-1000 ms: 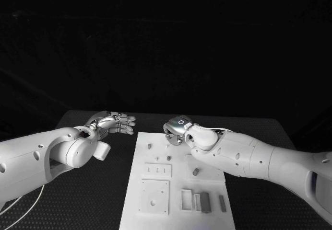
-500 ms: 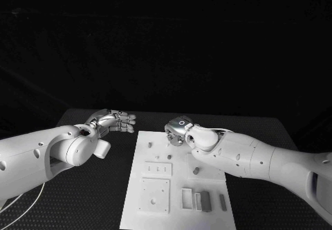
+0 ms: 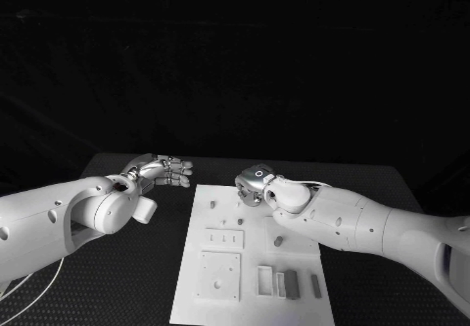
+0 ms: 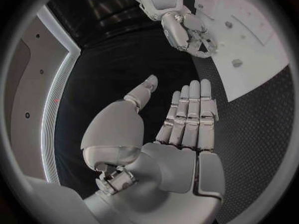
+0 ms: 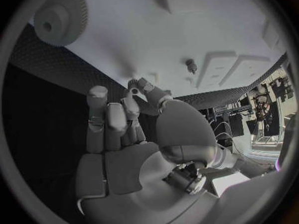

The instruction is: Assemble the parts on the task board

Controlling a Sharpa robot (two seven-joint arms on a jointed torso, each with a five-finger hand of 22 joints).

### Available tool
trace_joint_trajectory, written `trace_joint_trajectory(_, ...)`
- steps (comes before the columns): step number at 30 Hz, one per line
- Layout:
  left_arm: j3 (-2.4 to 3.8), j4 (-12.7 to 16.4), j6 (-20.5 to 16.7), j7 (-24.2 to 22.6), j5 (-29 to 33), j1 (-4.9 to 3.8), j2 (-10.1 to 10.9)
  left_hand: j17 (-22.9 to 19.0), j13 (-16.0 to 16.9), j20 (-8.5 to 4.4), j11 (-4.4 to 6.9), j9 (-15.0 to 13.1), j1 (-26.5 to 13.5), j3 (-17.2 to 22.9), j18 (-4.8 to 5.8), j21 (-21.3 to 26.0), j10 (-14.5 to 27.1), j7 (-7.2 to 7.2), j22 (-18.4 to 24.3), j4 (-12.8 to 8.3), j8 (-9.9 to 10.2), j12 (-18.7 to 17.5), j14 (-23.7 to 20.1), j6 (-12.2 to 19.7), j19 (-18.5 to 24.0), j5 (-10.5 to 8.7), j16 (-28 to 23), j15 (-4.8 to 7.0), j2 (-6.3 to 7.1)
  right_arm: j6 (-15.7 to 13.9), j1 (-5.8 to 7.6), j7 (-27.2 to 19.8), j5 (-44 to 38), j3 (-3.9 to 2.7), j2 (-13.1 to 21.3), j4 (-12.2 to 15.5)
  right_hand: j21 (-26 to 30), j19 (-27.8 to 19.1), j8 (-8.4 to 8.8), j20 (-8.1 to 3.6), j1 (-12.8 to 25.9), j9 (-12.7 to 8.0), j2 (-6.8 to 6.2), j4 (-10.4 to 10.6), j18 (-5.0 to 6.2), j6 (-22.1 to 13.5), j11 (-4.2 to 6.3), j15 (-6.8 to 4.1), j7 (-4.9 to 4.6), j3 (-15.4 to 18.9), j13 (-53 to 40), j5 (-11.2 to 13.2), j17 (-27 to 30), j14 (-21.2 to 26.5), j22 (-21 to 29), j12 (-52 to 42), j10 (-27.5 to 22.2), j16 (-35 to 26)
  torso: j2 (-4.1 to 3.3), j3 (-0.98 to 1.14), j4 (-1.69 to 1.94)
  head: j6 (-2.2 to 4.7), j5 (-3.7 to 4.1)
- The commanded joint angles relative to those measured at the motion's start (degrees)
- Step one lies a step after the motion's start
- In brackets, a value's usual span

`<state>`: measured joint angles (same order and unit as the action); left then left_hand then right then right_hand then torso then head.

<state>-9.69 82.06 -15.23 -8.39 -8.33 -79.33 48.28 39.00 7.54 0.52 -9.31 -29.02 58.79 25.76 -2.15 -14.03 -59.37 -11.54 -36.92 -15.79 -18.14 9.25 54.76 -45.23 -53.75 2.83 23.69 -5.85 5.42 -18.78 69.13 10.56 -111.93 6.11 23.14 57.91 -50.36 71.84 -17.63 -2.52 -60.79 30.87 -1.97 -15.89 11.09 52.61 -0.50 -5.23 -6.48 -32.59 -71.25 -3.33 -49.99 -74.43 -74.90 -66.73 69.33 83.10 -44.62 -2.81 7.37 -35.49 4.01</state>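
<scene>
While the right hand is hovering curled over the task board at its far edge, seemingly pinching a small part, the left hand is waiting empty, fingers pressed together, off the board's far left corner. Seating that part looks like the step in hand, and it's calling for careful alignment

A black worktop with a fine dotted texture lies under everything; a thin white cable curls across its near-left corner.
</scene>
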Motion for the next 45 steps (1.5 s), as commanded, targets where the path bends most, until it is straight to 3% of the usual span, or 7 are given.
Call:
trace_joint_trajectory(1, 0.07, 0.2, 0.6, -0.3, -0.2, -0.19, 0.0, 0.1, -0.1, -0.08, -0.16, 0.1, -0.5, -0.4, -0.62, 0.4, 0.4, -0.03, 0.1, -0.1, 0.3, -0.3, -0.2, 0.4, 0.4, 0.00, -0.3, -0.27, 0.02, 0.8, -0.04, 0.0, -0.5, 0.02, -0.3, -0.3, -0.3, -0.1, 0.18, -0.47, 0.0, 0.0, -0.60, 0.1, 3.91, 0.7, 0.12, -0.56, -0.35, -0.1, 0.0, -0.1, 0.1, 0.1, -1.2, 0.2, 0.1, 0.2, -0.05, -0.08, 0.08, -0.06, 0.07)
trace_joint_trajectory(13, 0.07, 0.2, 0.5, -0.3, -0.3, -0.60, -0.1, 0.1, -0.1, -0.08, -0.17, 0.1, -0.5, -0.4, -0.62, 0.4, 0.4, -0.04, 0.1, -0.1, 0.3, -0.3, -0.2, 0.4, 0.4, 0.00, -0.3, -0.27, 0.02, 0.7, -0.09, -0.8, 1.6, 0.04, -1.0, -1.1, -0.2, -0.1, 1.18, -0.41, 0.2, -0.2, -0.96, 0.2, 3.91, -0.6, -0.21, -0.28, -0.71, -0.3, 0.2, -0.1, 0.1, 0.1, -1.1, 0.5, 0.1, 0.3, -0.09, -0.26, 0.08, -0.31, -0.05)
trace_joint_trajectory(17, 0.05, -0.3, 0.6, -0.2, -0.3, -0.58, -0.5, 0.1, -0.1, -0.08, -0.17, 0.1, -0.5, -0.4, -0.62, 0.4, 0.4, -0.04, 0.1, -0.1, 0.3, -0.3, -0.2, 0.4, 0.4, 0.00, -0.4, -0.28, 0.01, 0.5, -0.09, -0.7, 2.3, 0.04, -0.8, -1.3, -0.1, -0.1, 3.94, -0.41, 0.4, -1.5, -3.26, 0.5, 3.91, -5.0, -1.24, 0.71, -1.75, -0.4, 0.9, -0.1, 0.2, 0.2, -1.1, 1.5, -0.5, 0.3, -0.16, -0.36, -0.01, -0.37, -0.06)
trace_joint_trajectory(23, 0.03, -0.5, 0.6, -0.3, -0.3, -0.58, -0.4, 0.2, -0.1, -0.03, -0.22, 0.1, -0.6, -0.5, -0.59, 0.5, 0.5, -0.05, 0.1, -0.1, 0.3, -0.5, -0.4, 0.5, 0.5, 0.00, -0.6, -0.34, 0.00, -0.5, -0.08, -0.4, 2.8, 0.04, 0.5, -0.2, 0.0, 0.0, 5.57, -0.52, 0.6, -2.6, -6.00, 2.2, 3.91, -7.8, -2.00, 1.44, -2.58, -0.9, 1.4, -0.1, 0.3, 0.2, -1.0, 2.1, -0.9, 0.4, -0.07, -0.31, -0.13, -0.52, -0.10)
trace_joint_trajectory(32, 0.03, -0.5, 0.3, -0.3, -0.3, -0.58, 0.2, 0.3, -0.1, 0.01, -0.27, 0.1, -0.6, -0.5, -0.57, 0.6, 0.6, -0.07, 0.2, -0.1, 0.4, -0.6, -0.4, 0.5, 0.6, 0.00, -0.7, -0.38, 0.02, -4.7, 0.44, -1.4, 5.4, -0.22, 6.1, 7.0, 0.1, 0.4, 5.65, -0.79, 0.5, -2.9, -7.75, 4.8, 3.91, -8.0, -2.78, 2.19, -3.39, -1.6, 1.3, -0.1, 0.3, 0.3, -1.0, 1.9, -1.0, 0.8, -0.09, -0.16, -0.17, -0.16, -0.03)
trace_joint_trajectory(38, 0.00, -0.1, 0.2, -0.2, -0.3, -0.58, 0.9, 0.3, -0.1, 0.01, -0.28, 0.1, -0.6, -0.5, -0.57, 0.7, 0.6, -0.06, 0.2, -0.1, 0.4, -0.7, -0.4, 0.5, 0.6, 0.00, -0.7, -0.39, 0.04, -4.1, 0.95, -1.5, 7.5, -2.05, 11.4, 12.4, 0.1, 0.3, 5.02, -0.82, 0.2, -2.7, -7.83, 5.1, 3.91, -7.0, -2.73, 2.17, -3.31, -1.7, 1.4, -0.1, 0.3, 0.4, -1.1, 2.0, -1.1, 0.8, -0.14, -0.07, -0.33, 0.22, -0.10)
trace_joint_trajectory(45, 0.00, 0.0, 0.4, -0.3, -0.3, -0.58, 1.3, 0.3, -0.1, 0.03, -0.28, 0.1, -0.5, -0.5, -0.56, 0.7, 0.6, -0.06, 0.2, -0.1, 0.3, -0.7, -0.5, 0.5, 0.6, 0.00, -0.8, -0.41, 0.06, -3.9, 1.45, -4.9, 13.9, -2.54, 17.6, 15.9, 2.0, -2.0, 3.58, -0.10, -0.8, -2.1, -8.46, 5.1, 3.91, -4.6, -1.26, 0.95, -1.79, -1.7, 11.7, 0.0, 2.2, 1.7, -0.8, 15.3, -6.2, -2.6, -0.36, 0.23, -1.04, 0.65, -0.04)
